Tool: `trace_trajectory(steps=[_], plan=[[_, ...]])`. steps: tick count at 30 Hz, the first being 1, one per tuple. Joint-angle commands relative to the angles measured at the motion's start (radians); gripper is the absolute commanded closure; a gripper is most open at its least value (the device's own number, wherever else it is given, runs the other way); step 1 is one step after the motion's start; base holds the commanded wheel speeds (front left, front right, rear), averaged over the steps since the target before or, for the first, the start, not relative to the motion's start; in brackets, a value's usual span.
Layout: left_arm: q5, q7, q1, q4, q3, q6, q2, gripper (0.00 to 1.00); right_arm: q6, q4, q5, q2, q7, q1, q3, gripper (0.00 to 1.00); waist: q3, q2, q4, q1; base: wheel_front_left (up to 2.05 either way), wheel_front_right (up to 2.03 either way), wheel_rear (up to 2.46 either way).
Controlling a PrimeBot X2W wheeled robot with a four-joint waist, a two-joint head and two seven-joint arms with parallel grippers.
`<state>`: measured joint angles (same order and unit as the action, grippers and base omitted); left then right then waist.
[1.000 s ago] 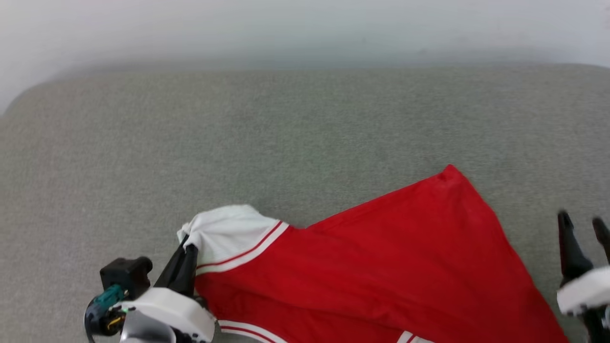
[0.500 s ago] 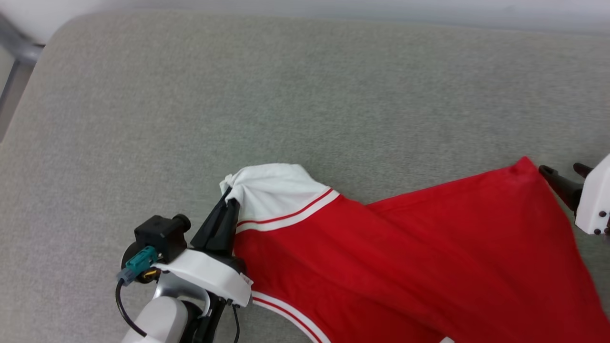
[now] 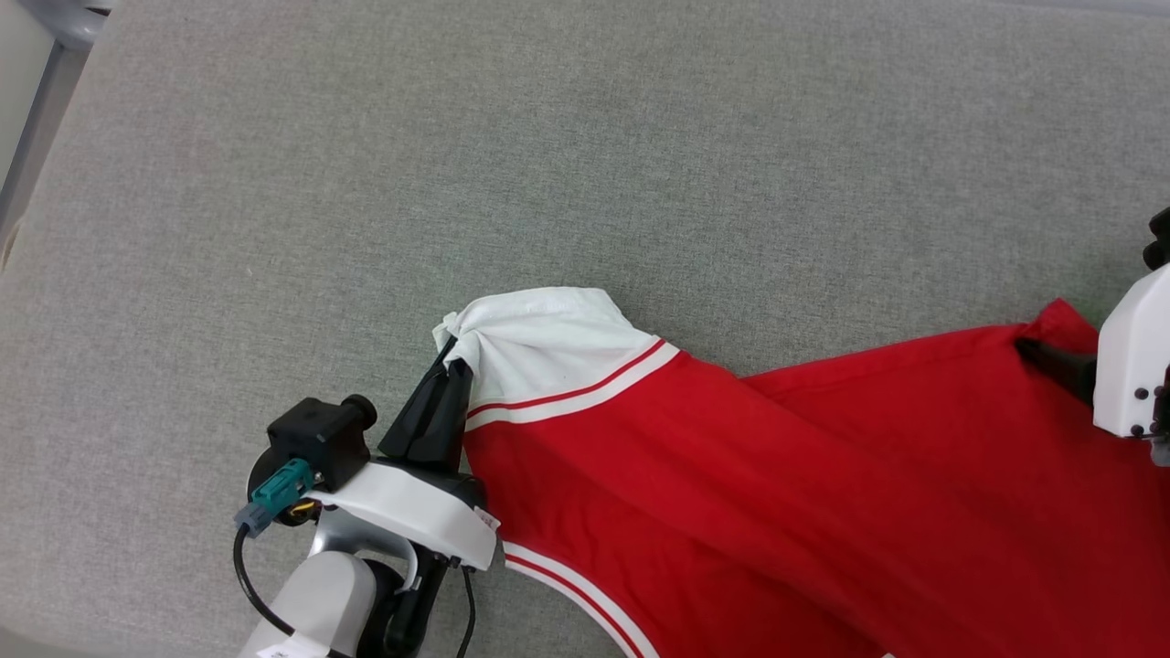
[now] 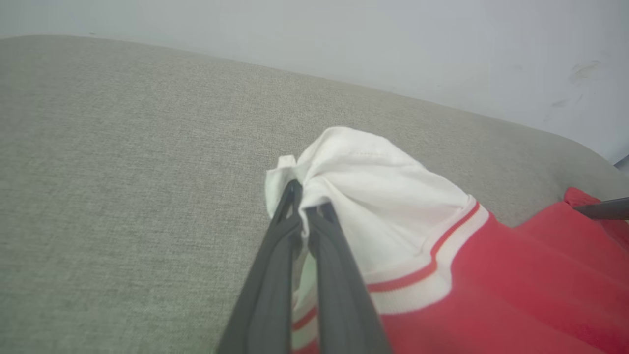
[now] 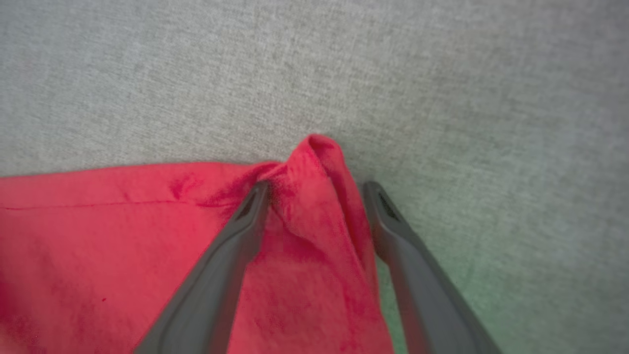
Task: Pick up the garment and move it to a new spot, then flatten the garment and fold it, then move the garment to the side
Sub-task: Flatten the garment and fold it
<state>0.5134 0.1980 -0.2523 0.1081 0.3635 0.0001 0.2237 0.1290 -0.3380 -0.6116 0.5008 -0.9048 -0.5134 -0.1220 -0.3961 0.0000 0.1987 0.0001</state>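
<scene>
The bright red garment [image 3: 777, 493] lies spread on the grey cloth surface [image 3: 548, 137], running off the head view's lower right. Its white sleeve [image 3: 548, 338], edged with red stripes, points up and left. My left gripper [image 3: 452, 356] is shut on the bunched end of that sleeve [image 4: 363, 177]; in the left wrist view the gripper [image 4: 305, 200] pinches white cloth between its tips. My right gripper [image 3: 1088, 306] is open at the garment's far red corner [image 5: 314, 152], and in the right wrist view that gripper [image 5: 317, 189] has one finger on each side of the raised fold.
A pale metal frame [image 3: 37, 119] borders the surface at the head view's upper left. A pale wall [image 4: 344, 39] rises behind the surface in the left wrist view. Bare grey cloth stretches above and left of the garment.
The head camera has tilted down, shifting the whole picture. My right gripper has come in from beside the garment and now straddles its red corner. The left gripper still holds the sleeve.
</scene>
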Motion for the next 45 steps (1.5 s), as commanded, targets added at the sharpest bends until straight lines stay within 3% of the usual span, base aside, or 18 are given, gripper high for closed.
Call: trace_trajectory(steps=[1,5,14,21,27,33,45], plan=[[0.002,0.008,-0.011,0.005,-0.004,0.002,0.001,1.0,0.003,-0.076,-0.034,-0.054,-0.058,0.091,-0.066,1.0,0.003,0.0,-0.003,-0.0001,0.0,0.0,0.0],[0.009,0.008,-0.001,0.014,-0.004,0.003,0.005,1.0,0.003,-0.064,-0.051,-0.039,-0.032,0.066,-0.069,1.0,0.024,0.0,-0.013,-0.0001,0.0,0.0,0.0],[0.012,0.003,0.007,0.022,-0.021,0.008,0.038,1.0,0.001,-0.026,-0.071,-0.023,0.126,-0.013,0.039,1.0,0.107,0.0,-0.037,-0.0001,0.0,0.0,0.0],[-0.002,-0.028,-0.096,0.032,-0.079,0.004,0.129,1.0,0.001,-0.033,-0.025,-0.032,0.228,-0.056,0.095,1.0,0.175,0.0,-0.077,-0.0001,0.0,0.0,0.0],[0.017,-0.088,-0.275,0.091,-0.121,-0.03,0.195,1.0,0.001,-0.051,0.054,-0.051,0.297,-0.138,0.112,1.0,0.199,0.0,-0.114,-0.0001,0.0,0.0,0.0],[0.031,-0.138,-0.521,0.206,-0.135,-0.061,0.212,1.0,0.0,-0.079,0.155,-0.095,0.381,-0.31,0.137,1.0,0.173,0.0,-0.153,-0.0001,0.0,0.0,0.0],[-0.059,-0.149,-1.027,0.404,-0.125,-0.062,0.263,1.0,0.0,-0.151,0.315,-0.155,0.574,-0.778,0.169,1.0,0.001,0.0,-0.193,-0.0001,0.0,0.0,0.0]])
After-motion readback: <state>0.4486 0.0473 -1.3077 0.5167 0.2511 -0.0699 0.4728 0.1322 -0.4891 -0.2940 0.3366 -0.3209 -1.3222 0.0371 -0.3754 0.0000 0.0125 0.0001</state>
